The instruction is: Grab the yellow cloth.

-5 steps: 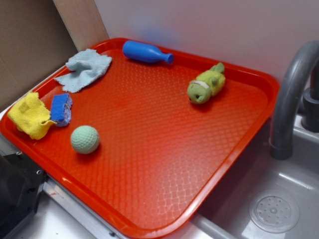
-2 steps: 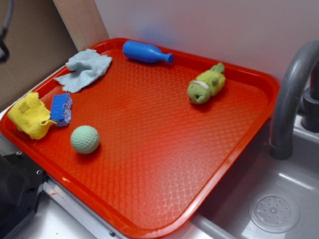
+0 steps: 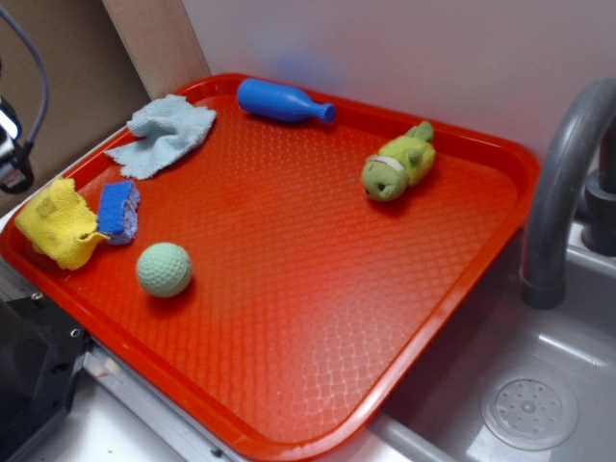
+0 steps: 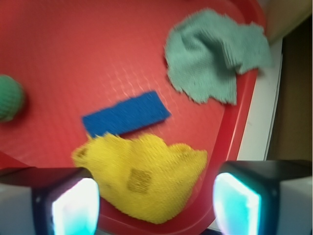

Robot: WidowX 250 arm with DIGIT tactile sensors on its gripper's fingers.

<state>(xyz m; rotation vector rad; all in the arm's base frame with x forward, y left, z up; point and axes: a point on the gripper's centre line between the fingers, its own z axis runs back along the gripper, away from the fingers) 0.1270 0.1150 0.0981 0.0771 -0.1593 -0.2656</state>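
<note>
The yellow cloth (image 3: 60,223) lies crumpled at the left corner of the red tray (image 3: 289,289), partly over the rim. In the wrist view the yellow cloth (image 4: 146,174) sits below and between the two fingers, whose glowing pads (image 4: 73,208) stand wide apart. My gripper (image 4: 154,208) is open and hangs above the cloth with nothing held. In the exterior view only a bit of the arm and its cable (image 3: 14,144) shows at the left edge, above the cloth.
A blue sponge (image 3: 118,210) touches the cloth's right side. A green ball (image 3: 164,269), a pale blue-grey cloth (image 3: 164,133), a blue bowling pin (image 3: 284,101) and a yellow-green plush toy (image 3: 397,163) also lie on the tray. A sink with a grey faucet (image 3: 563,183) is to the right.
The arm has come into the exterior view at the left edge and moved down toward the yellow cloth. Nothing on the tray has moved.
</note>
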